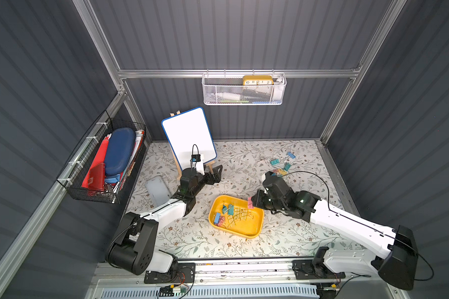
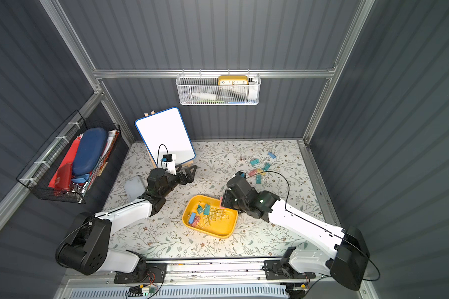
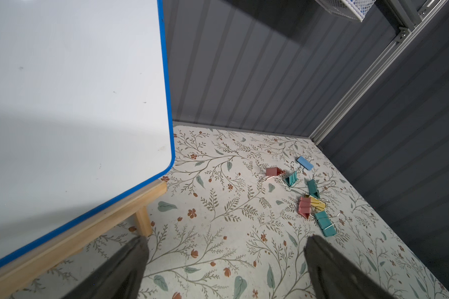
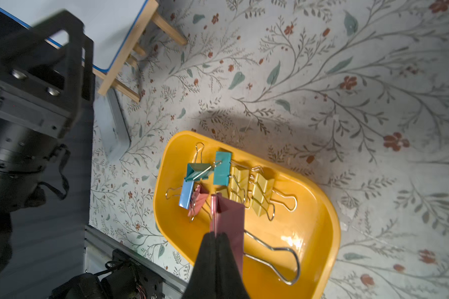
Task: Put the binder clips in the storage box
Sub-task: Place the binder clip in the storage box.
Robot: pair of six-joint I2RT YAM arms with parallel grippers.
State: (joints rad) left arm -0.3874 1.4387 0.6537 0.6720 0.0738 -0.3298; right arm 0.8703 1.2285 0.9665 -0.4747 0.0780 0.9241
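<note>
Above the box's far rim, the right gripper (image 4: 216, 235) is pressed together on a pink clip (image 4: 231, 220), pinching it by one edge so that it hangs over the yellow box (image 4: 329, 233) on the bench (image 1: 244, 246). Under it in the box lie more clips (image 4: 222, 168): two teal, one blue, one pink and a few yellow, their wire handles tangled. The left gripper (image 3: 226, 240) is spread wide and holds nothing, low over the bench just beside a leg of the wooden easel (image 3: 143, 222) that carries a whiteboard (image 1: 188, 137). Beyond it, toward the far right corner, seven loose clips (image 3: 313, 187) lie scattered: three teal, two pink, one blue and one yellow, some touching. In a top view the right arm (image 1: 278, 189) hides part of the nearest ones. Beside the left arm (image 1: 166, 209), near the easel's foot, a flat grey piece (image 1: 157, 190) lies on the bench. A white mesh basket (image 1: 244, 93) with a yellow clock (image 1: 257, 80) hangs on the back wall. A black wire basket (image 1: 101, 165) holding a blue case (image 1: 119, 150) and red items hangs on the left wall. Both baskets are well apart from the box.
</note>
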